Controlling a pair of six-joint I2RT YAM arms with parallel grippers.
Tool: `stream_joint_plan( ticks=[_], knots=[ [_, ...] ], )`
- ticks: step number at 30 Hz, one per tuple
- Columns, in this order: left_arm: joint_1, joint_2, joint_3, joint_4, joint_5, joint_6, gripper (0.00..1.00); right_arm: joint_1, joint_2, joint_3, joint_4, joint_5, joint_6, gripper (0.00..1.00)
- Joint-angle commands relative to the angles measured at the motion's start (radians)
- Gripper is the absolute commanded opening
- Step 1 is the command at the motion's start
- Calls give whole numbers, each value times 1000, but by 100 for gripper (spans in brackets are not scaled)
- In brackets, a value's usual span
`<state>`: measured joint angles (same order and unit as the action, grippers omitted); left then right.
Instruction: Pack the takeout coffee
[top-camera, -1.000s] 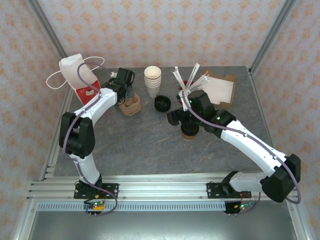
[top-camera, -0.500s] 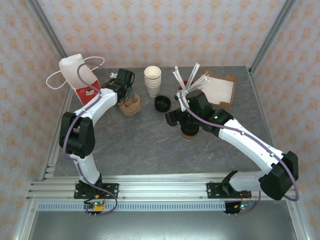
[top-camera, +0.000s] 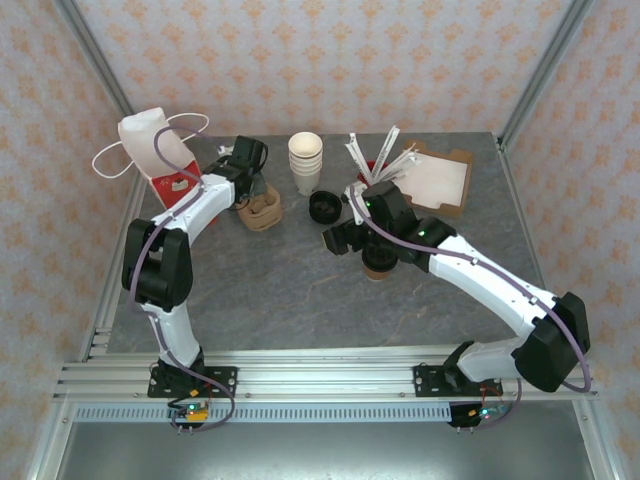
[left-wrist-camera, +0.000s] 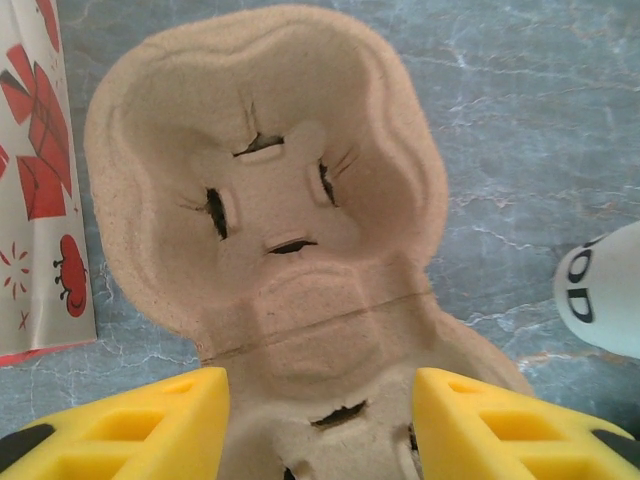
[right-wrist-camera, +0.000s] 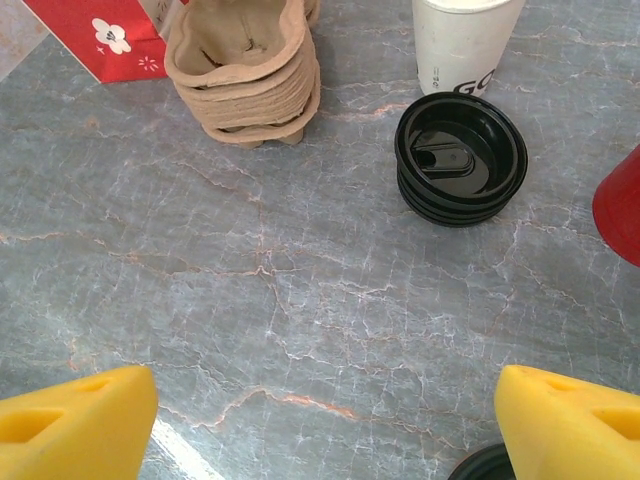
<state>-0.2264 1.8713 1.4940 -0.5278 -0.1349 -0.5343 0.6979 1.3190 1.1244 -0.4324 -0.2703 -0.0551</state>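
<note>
You have one red-and-white bag (top-camera: 150, 150) at the far left. Right of it sits one stack of pulp cup carriers (right-wrist-camera: 250, 70), three or four deep by their edges. One stack of lidless paper cups (top-camera: 306, 162) stands at the far middle, with one stack of black lids (right-wrist-camera: 460, 160), about three, just nearer. There is one takeout coffee (top-camera: 377, 266), one bundle of wrapped straws (top-camera: 385, 158) too tangled to count, and one flat brown cardboard piece (top-camera: 445, 185) at the far right.
</note>
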Motion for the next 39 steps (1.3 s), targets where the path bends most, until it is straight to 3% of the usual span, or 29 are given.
stream_joint_plan(
  ticks=[1, 39],
  knots=[
    [7, 28, 44, -8, -8, -35, 51, 5, 1, 3, 0, -1, 4, 88],
    [2, 49, 40, -46, -43, -69, 47, 5, 45, -5, 11, -9, 1, 88]
  ],
)
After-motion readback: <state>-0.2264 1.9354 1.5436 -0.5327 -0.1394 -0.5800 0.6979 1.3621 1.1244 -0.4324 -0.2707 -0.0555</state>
